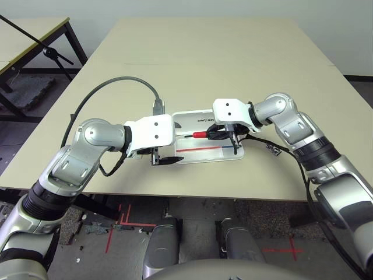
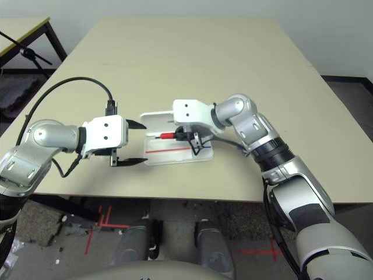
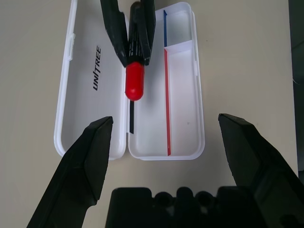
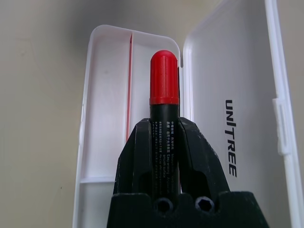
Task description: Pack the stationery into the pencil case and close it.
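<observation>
The white pencil case (image 1: pixel 207 140) lies open flat on the tan table (image 1: pixel 204 52), near the edge closest to the robot. Its lid, with small dark letters on it, lies on the far side, and the tray, with a thin red stripe and a blue one, lies on the near side. The right gripper (image 1: pixel 224 133) is squeezed tight around the red marker (image 4: pixel 164 114). It holds the marker by its black body, and the red cap sticks out past the fingers. The marker hangs just above the case, close to the line where the lid meets the tray. The left gripper (image 2: pixel 133 143) waits just beside the left end of the case. Its two black fingers (image 3: pixel 85 161) are spread wide apart and hold nothing. A small black-and-silver clip (image 1: pixel 274 150) lies on the table to the right of the case, partly behind the right arm.
</observation>
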`<move>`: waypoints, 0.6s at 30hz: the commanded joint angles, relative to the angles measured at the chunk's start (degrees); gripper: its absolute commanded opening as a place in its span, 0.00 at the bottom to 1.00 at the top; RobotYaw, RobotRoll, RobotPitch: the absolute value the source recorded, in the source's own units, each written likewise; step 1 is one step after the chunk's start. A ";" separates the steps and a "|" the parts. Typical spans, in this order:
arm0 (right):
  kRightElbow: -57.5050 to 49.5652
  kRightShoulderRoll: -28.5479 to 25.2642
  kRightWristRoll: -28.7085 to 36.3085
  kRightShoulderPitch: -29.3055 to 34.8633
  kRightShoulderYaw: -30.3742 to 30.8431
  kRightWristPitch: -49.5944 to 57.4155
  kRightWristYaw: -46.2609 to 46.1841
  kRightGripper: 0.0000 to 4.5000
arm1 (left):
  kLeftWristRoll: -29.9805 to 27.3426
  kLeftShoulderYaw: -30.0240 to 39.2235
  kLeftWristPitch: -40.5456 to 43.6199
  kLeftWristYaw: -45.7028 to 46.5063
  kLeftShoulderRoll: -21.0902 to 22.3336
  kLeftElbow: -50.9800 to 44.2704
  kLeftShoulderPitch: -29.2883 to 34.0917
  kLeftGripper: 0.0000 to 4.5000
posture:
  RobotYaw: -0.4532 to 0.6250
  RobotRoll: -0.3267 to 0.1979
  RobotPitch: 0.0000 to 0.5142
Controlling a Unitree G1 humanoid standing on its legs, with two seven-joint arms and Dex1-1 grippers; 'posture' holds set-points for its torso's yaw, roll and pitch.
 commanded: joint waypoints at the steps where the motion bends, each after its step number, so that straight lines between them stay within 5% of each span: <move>1: 2.50 1.17 -0.64 -0.93 0.52 -2.05 -0.88 0.11 | 0.18 -0.15 0.70 0.40 0.33 -1.38 0.58 1.00 | 0.59 0.62 0.13; 7: 4.13 2.08 -0.46 -0.69 0.13 -4.69 -0.67 0.11 | 0.17 -0.14 0.69 0.40 0.57 -1.41 0.61 1.00 | 0.60 0.62 0.13; 18: -0.34 -2.42 5.14 -0.25 -3.48 -6.37 5.04 1.00 | 0.06 0.04 0.51 0.34 0.93 -1.70 1.19 1.00 | 0.59 0.62 0.13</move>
